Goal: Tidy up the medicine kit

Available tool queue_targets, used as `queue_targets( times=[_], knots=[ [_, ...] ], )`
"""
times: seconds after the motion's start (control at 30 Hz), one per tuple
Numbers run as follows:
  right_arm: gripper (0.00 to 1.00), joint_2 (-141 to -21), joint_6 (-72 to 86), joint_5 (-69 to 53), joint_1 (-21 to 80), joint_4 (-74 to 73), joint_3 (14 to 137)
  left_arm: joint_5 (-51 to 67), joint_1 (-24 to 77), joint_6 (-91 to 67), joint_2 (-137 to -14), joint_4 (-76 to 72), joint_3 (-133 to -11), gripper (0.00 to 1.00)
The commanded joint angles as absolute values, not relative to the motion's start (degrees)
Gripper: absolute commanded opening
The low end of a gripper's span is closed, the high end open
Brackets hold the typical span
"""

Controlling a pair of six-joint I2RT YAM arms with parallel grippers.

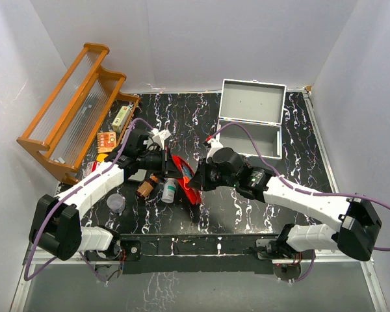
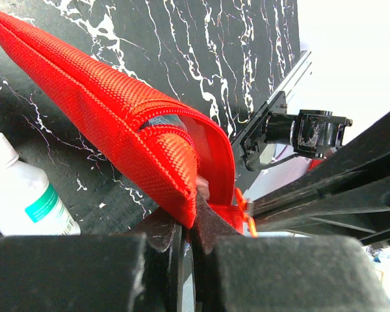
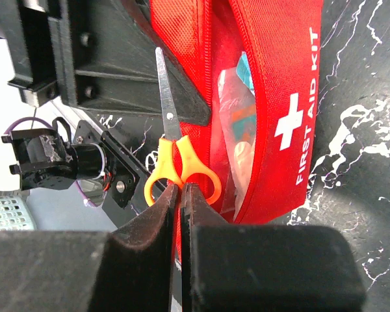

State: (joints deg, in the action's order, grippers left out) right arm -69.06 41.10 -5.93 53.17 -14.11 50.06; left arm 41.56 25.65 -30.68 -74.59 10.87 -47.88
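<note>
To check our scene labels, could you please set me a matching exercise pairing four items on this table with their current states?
Things:
1 red fabric first-aid pouch
2 orange-handled steel scissors
3 silver-grey metal case
4 white plastic bottle with teal label

States:
A lid open
B lying on the black marbled table
C pinched by left arm's fingers
D gripped by right arm's fingers

Pairs: 1-C, 2-D, 3-A, 4-B

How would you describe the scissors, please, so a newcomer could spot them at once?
On the black table, find the red pouch at the centre. The scissors sit beside its opening, pinched in the right gripper. Nothing else there has orange loop handles.
</note>
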Motion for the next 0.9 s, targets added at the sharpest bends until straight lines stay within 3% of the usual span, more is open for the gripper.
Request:
queue_targets(
  times=[0.0,0.3,0.47,0.6,0.87],
  knots=[
    [0.0,-70.6,42.4,-7.5,53.3,-11.1,51.8,43.5,25.9,-30.6,-73.5,10.6,-48.5,0.0],
    [0.01,-70.4,45.2,-0.3,53.3,-14.2,50.7,43.0,25.9,-30.3,-73.4,11.1,-48.3,0.0],
    [0.16,-71.6,45.3,1.2,53.3,-17.6,52.2,43.0,25.9,-30.4,-73.3,11.0,-48.4,0.0],
    [0.23,-71.4,44.5,2.1,53.3,-19.0,53.2,43.0,25.9,-30.3,-73.3,11.2,-48.4,0.0],
    [0.25,-70.4,42.7,3.4,53.3,-21.2,54.9,42.8,25.9,-30.3,-73.3,11.2,-48.5,0.0]
  ],
)
